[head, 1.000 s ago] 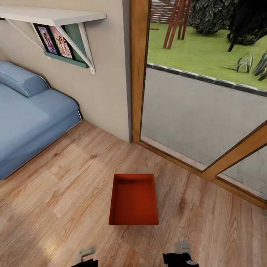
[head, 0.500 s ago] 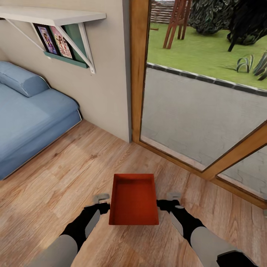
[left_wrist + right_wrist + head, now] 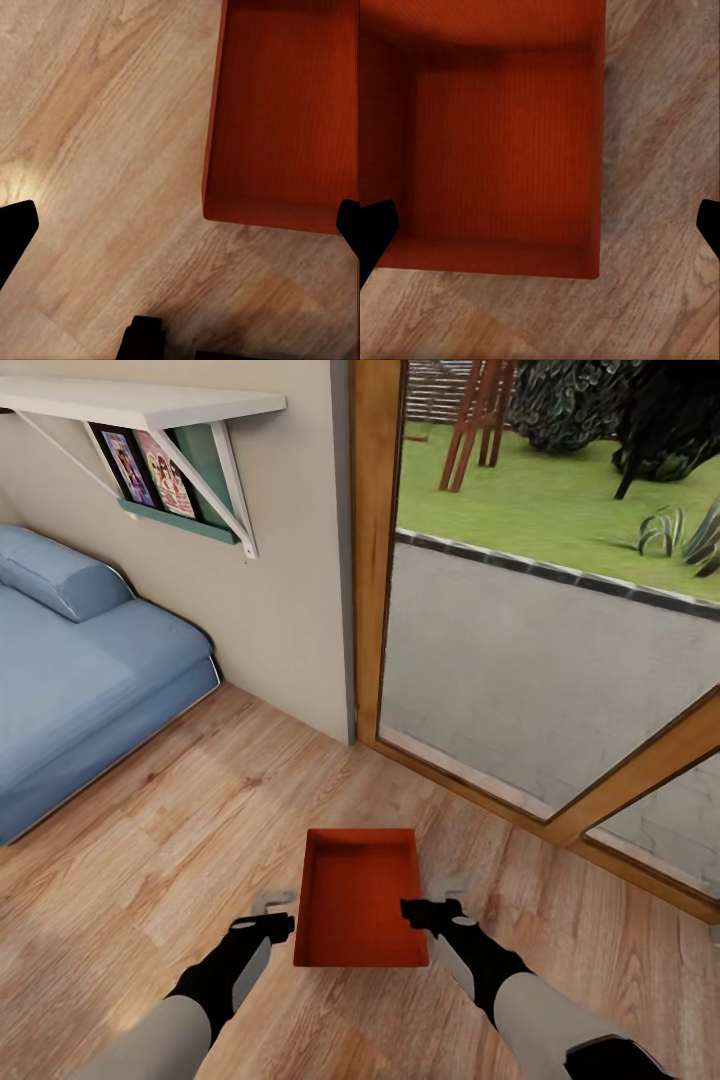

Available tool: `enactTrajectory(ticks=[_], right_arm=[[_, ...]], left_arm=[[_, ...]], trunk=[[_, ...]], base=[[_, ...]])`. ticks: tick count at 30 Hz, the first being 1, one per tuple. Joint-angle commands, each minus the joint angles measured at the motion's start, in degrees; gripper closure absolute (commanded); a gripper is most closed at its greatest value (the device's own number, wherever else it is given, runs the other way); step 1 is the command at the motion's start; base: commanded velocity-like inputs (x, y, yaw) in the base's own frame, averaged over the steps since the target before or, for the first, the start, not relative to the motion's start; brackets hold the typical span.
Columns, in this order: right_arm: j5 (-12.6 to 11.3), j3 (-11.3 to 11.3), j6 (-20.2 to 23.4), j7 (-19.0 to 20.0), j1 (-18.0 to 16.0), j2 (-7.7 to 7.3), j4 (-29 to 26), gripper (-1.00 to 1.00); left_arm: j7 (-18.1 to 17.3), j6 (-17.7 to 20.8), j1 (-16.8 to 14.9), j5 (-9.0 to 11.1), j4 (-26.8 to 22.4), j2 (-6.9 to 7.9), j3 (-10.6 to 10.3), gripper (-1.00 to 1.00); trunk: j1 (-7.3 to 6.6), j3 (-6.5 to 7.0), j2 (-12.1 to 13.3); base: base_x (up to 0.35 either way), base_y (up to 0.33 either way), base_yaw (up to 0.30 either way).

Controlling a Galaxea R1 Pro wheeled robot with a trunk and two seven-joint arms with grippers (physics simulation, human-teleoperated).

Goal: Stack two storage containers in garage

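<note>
Living room: sofa (image 3: pixel 80 660), wall shelf (image 3: pixel 150 405)

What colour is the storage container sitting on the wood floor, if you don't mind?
The storage container is plain orange-red with no markings, shown best in the right wrist view.

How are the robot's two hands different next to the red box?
The right gripper reaches over the red box's right wall, with the rim between its fingers. The left gripper sits over bare wood floor beside the box's left wall. The left wrist view shows the box off to one side; the right wrist view looks straight into it. Both grippers are open, dark, and empty.
</note>
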Motion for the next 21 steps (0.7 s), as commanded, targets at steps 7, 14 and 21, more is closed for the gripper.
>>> enactTrajectory(ticks=[7,14,21], right_arm=[[-0.55,0.48,0.16,-0.39,0.04,0.58,1.57,-1.0],[-0.56,0.44,0.18,-0.44,0.03,0.22,1.91,-1.0],[-0.56,0.48,0.2,-0.6,0.01,0.47,1.94,-1.0]], left_arm=[[0.77,0.03,-0.03,0.96,-1.33,-1.29,-0.25,-1.0],[1.02,-0.01,-0.04,1.16,-1.63,-1.83,-0.12,-1.0],[1.15,0.02,-0.04,1.22,-4.34,-2.83,0.04,-1.0]], trunk=[[0.0,-0.04,-0.03],[0.0,-0.04,-0.03],[0.0,-0.04,-0.03]], base=[[0.0,0.0,0.0],[0.0,0.0,0.0],[0.0,0.0,0.0]])
